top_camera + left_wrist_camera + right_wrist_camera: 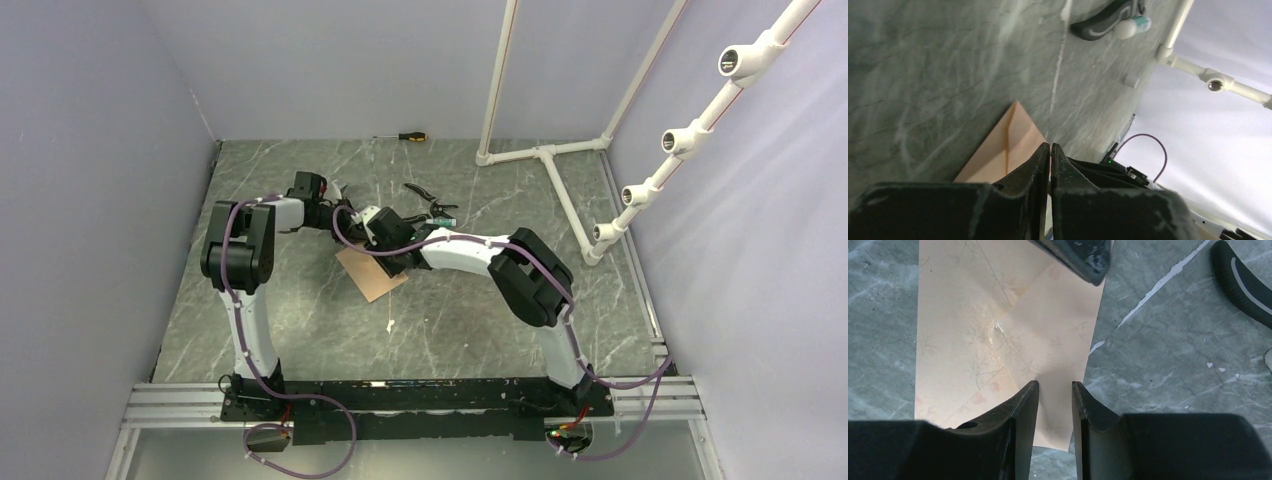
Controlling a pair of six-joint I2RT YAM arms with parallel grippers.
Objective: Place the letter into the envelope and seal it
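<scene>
The right end effector [1055,386] hangs just above the envelope [973,330], its jaws parted only narrowly, with nothing between them and the pale paper showing through the gap. The envelope lies flat on the grey marbled worktop [300,330], near the middle and between the two arms, its creased seams facing up. Its near edge runs under the right fingers. A separate letter sheet cannot be told apart from it in any view.

The left end effector [1050,146] comes in from the far side, jaws drawn together to a thin slit. Whether they pinch any paper cannot be told. One of its dark fingertips [1080,257] sits over the far corner of the envelope in the right wrist view.

Just beyond the envelope, on the far right side of it, lie black-handled pliers [430,205], apart from the paper. A screwdriver [412,135] with a yellow and black handle rests well away by the back wall. A white pipe frame [560,190] stands on the right part of the worktop.
</scene>
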